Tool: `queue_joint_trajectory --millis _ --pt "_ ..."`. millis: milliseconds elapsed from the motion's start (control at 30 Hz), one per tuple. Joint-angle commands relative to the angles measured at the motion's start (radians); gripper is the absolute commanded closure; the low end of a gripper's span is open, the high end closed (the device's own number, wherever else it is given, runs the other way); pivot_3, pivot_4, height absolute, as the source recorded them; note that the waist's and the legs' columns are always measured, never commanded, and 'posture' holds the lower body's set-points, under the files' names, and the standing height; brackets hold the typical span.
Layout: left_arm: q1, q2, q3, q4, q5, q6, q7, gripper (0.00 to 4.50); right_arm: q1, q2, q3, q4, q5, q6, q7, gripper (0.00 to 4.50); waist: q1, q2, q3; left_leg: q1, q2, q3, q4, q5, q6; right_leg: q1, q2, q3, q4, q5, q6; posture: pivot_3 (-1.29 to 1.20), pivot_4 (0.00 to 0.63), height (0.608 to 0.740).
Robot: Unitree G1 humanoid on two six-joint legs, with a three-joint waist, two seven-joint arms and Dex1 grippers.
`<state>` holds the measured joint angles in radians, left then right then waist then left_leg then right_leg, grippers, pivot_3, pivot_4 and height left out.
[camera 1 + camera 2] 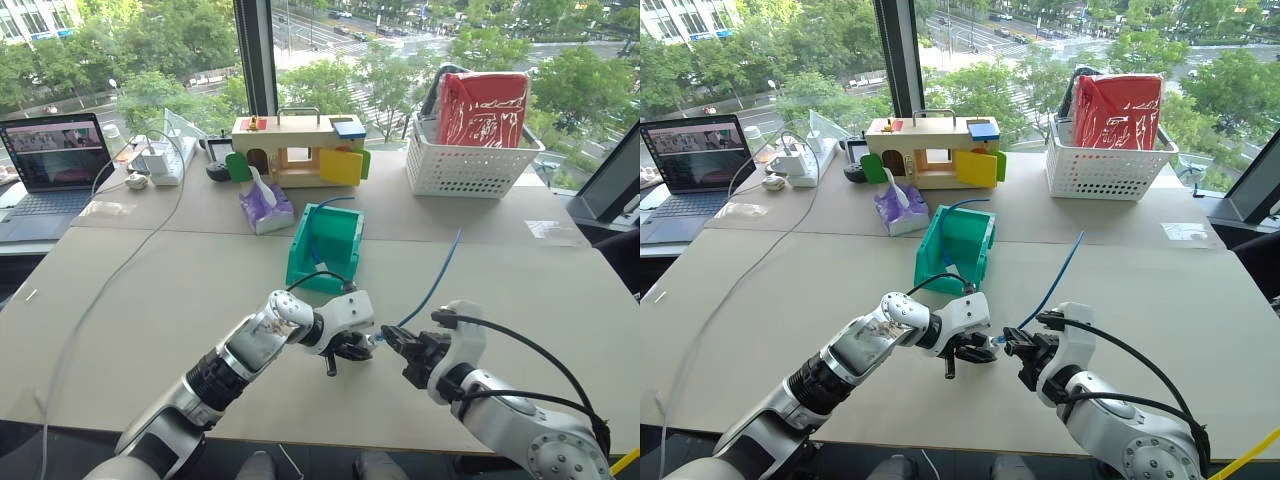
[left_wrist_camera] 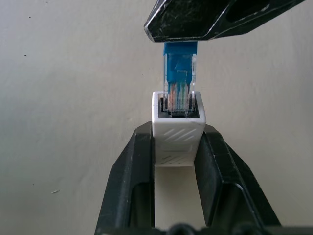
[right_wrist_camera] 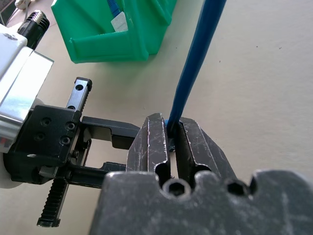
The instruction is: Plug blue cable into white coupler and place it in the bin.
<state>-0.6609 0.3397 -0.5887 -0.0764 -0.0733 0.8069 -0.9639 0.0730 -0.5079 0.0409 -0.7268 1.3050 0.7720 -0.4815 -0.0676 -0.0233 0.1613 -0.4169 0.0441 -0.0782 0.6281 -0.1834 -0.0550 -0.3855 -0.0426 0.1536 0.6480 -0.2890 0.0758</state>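
The white coupler is clamped upright between the two black fingers of my left gripper, its dark socket facing away. The clear-bluish plug of the blue cable sits partway in that socket. My right gripper is shut on the blue cable just behind the plug. In the head views the left gripper and right gripper meet tip to tip above the table, and the blue cable arcs up and away to the right. The teal-green bin stands just beyond them.
Another blue cord pokes out of the bin. Behind it lie a purple tissue pack, a wooden toy box and a white lattice basket holding a red bag. At the left are a laptop and a long whitish-grey cord.
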Motion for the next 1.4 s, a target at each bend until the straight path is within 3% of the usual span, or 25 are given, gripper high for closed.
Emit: queue_joint_trajectory --millis 33,667,1400 --pt "0.004 0.006 -0.032 0.014 0.030 0.026 0.027 3.86 0.012 -0.010 0.039 0.001 -0.009 0.056 0.001 4.50 0.000 0.000 0.000 0.000 0.000 0.000 0.000 0.000 0.000 0.000 0.000 0.000 0.000 0.000 0.000 0.00 0.150 0.734" --pt "0.000 0.000 -0.100 -0.038 0.092 0.098 0.109 3.86 0.026 -0.003 0.040 -0.061 0.048 0.061 -0.071 4.50 0.005 -0.005 -0.004 0.001 0.000 0.000 0.000 0.000 0.000 0.001 0.000 0.000 0.000 0.000 0.000 0.00 0.150 0.734" --pt "0.021 -0.079 -0.011 0.013 0.055 0.154 0.192 3.86 -0.075 -0.002 0.077 -0.055 0.164 0.051 -0.165 4.50 0.021 -0.007 -0.004 0.000 0.000 0.000 0.001 0.000 0.000 0.001 0.000 0.000 -0.001 0.000 0.000 0.00 0.150 0.734"
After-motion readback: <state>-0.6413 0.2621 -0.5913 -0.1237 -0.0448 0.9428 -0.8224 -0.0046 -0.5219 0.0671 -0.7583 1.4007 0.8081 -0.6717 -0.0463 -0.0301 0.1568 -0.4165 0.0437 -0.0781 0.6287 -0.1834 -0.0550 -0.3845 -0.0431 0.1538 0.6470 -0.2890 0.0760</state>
